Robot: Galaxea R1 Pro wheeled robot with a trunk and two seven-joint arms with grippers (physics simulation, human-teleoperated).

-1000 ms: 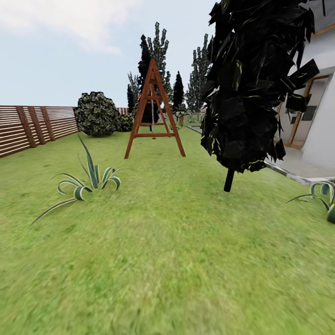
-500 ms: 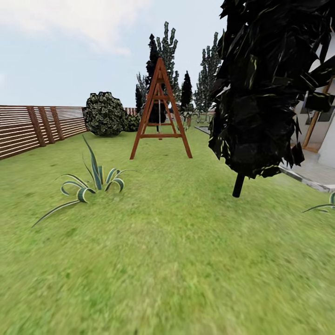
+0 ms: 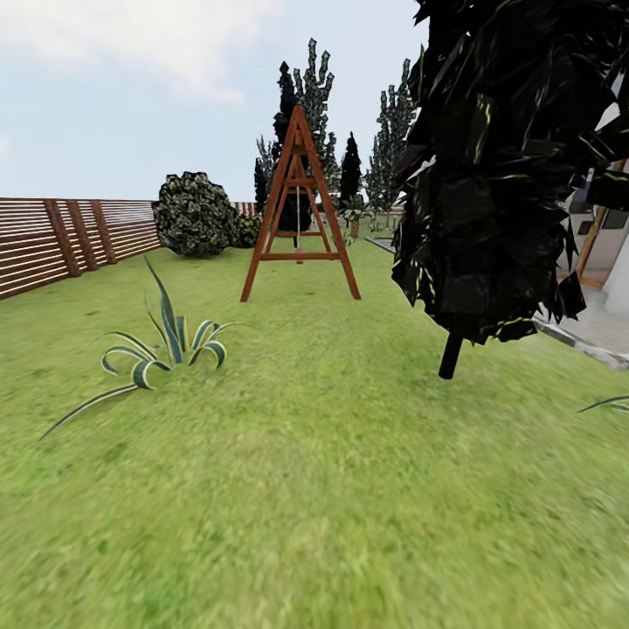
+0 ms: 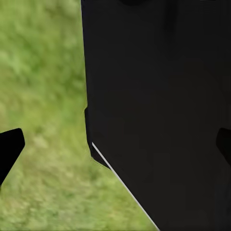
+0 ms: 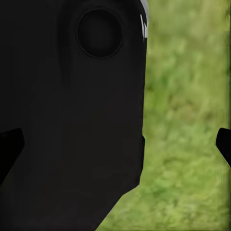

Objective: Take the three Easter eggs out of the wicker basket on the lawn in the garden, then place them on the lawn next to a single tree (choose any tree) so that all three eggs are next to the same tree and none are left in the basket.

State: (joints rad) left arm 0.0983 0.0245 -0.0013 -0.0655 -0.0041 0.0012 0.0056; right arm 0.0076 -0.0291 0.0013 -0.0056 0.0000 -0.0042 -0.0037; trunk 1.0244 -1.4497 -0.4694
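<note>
Lawn [image 3: 314, 489] stretching w/ dark tree [image 3: 507, 175] standing at right, both pincers' tips sitting apart, gripping nothing.

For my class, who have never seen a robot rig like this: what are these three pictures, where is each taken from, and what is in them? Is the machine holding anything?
These are simulator renders from a wheeled robot with two arms. The big picture comes from a camera on its head, looking forward over a mottled green lawn. On it stand a striped spiky-leaved plant, a red-brown wooden A-frame and a dark blocky-leaved tree with a slim trunk. A brown slatted fence runs along the left, with a round shrub at its far end.

The two small pictures come from cameras near each arm's gripper. In each, a black part of the robot's body blocks much of the view, with blurred grass beside it. Dark finger tips show at the edges with nothing between them, so both grippers look open and empty.
</note>
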